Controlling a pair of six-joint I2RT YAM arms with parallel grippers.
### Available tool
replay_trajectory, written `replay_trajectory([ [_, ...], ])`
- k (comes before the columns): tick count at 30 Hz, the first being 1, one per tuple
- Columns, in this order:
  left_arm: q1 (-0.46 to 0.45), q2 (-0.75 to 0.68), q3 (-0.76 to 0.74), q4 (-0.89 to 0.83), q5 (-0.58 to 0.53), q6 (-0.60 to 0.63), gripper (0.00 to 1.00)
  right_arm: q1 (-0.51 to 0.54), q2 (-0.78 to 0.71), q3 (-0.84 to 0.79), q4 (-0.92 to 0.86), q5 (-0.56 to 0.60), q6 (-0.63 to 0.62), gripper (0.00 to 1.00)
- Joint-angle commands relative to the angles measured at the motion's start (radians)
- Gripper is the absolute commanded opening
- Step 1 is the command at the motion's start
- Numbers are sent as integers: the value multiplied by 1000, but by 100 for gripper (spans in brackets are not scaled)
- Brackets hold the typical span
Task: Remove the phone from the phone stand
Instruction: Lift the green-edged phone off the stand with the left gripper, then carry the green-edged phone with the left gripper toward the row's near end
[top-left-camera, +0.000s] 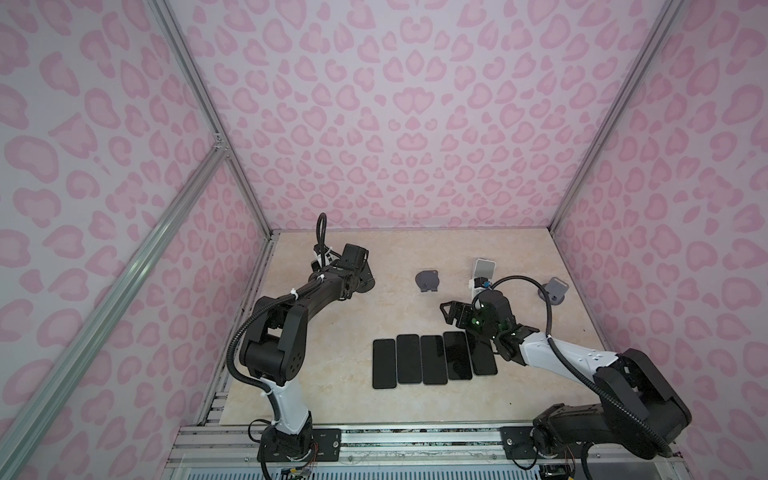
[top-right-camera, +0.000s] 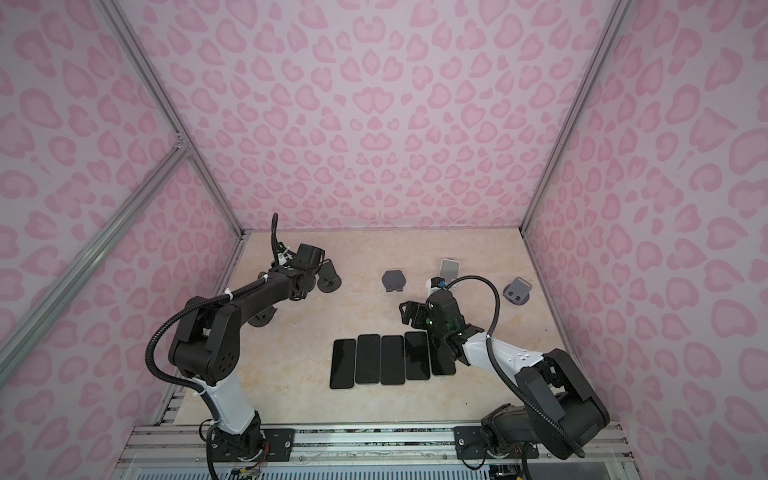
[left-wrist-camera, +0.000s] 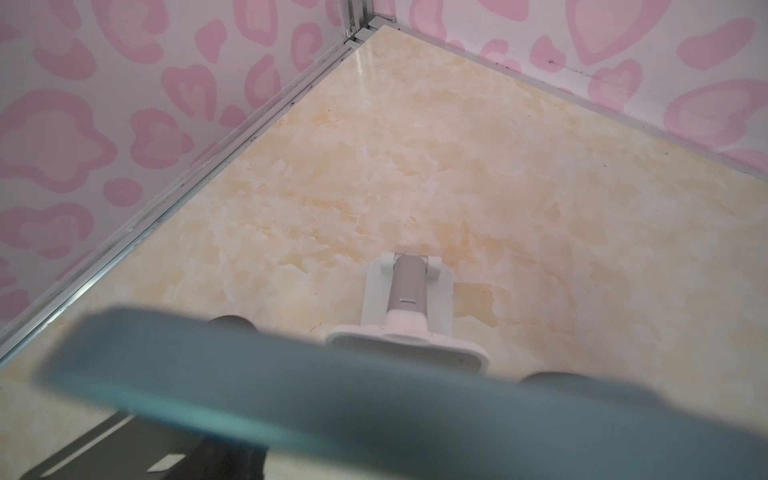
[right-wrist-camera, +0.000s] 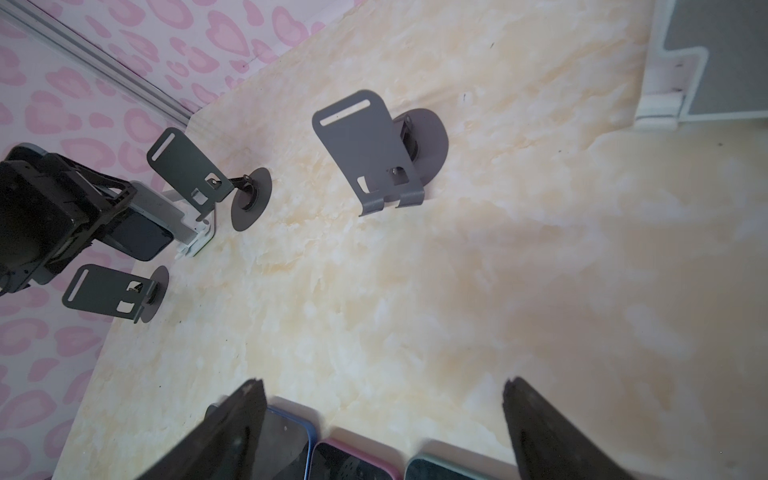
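My left gripper (left-wrist-camera: 390, 353) is shut on a teal-cased phone (left-wrist-camera: 291, 386), a blurred bar across the left wrist view. Just beyond it stands a white phone stand (left-wrist-camera: 405, 291); I cannot tell whether phone and stand still touch. The right wrist view shows the same left gripper (right-wrist-camera: 104, 216) holding that phone (right-wrist-camera: 141, 237) tilted by the white stand (right-wrist-camera: 195, 237). In both top views the wrist hides this grip (top-left-camera: 361, 272) (top-right-camera: 318, 266). My right gripper (right-wrist-camera: 382, 386) (top-left-camera: 451, 316) (top-right-camera: 409, 313) hangs open and empty over the far ends of the flat phones.
Several phones (top-left-camera: 432, 359) (top-right-camera: 392, 359) lie side by side near the front. A second white stand at the back right is empty. Empty dark grey stands (top-left-camera: 428, 282) (top-left-camera: 555, 291) (top-right-camera: 330, 278) (right-wrist-camera: 370, 158) are spread along the back.
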Motion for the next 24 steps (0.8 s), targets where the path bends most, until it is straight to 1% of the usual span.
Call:
replay_trajectory([
  [1, -7, -29, -4, 23, -22, 20, 73, 2, 1, 3, 21, 0, 2, 91],
  [14, -60, -186, -73, -11, -35, 50, 73, 8, -9, 1, 20, 1, 1, 91],
  [18, -84, -243, -112, -30, -11, 66, 73, 9, -14, -2, 19, 6, 0, 91],
  [22, -110, -310, -168, -39, 37, 93, 72, 11, -17, -4, 16, 10, -4, 91],
  [24, -119, -348, -201, -47, 78, 110, 72, 11, -17, -5, 16, 10, -4, 91],
])
